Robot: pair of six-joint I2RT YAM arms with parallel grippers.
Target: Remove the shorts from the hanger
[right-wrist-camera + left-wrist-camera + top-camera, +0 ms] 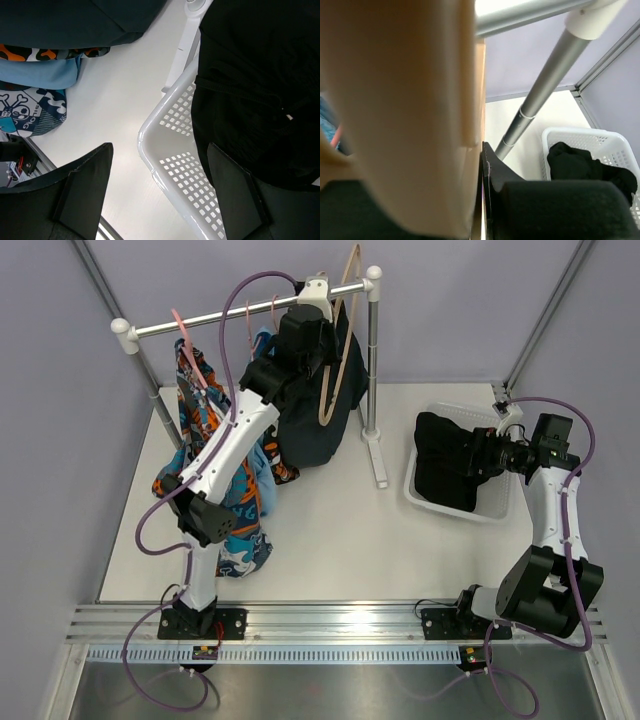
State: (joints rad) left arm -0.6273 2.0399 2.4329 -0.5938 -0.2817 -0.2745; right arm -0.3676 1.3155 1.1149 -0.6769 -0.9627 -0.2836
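Soft, light cloth by the look of it: the dark shorts (312, 425) droop behind the wooden hanger (410, 100) on the far rail (250, 312); I'd take the waistband. The left gripper (322, 332) is clenched beside it, on what I can't tell. The right gripper (160, 148) gapes over black shorts (250, 75) in the basket (172, 167).

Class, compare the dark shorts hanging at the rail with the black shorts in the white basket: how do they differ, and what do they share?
The hanging shorts are behind a wooden hanger at the rail; the basket shorts lie inside the white basket. The hanging shorts drape straight down and smooth; the basket shorts are crumpled in a heap. Both are plain, very dark fabric with no pattern.
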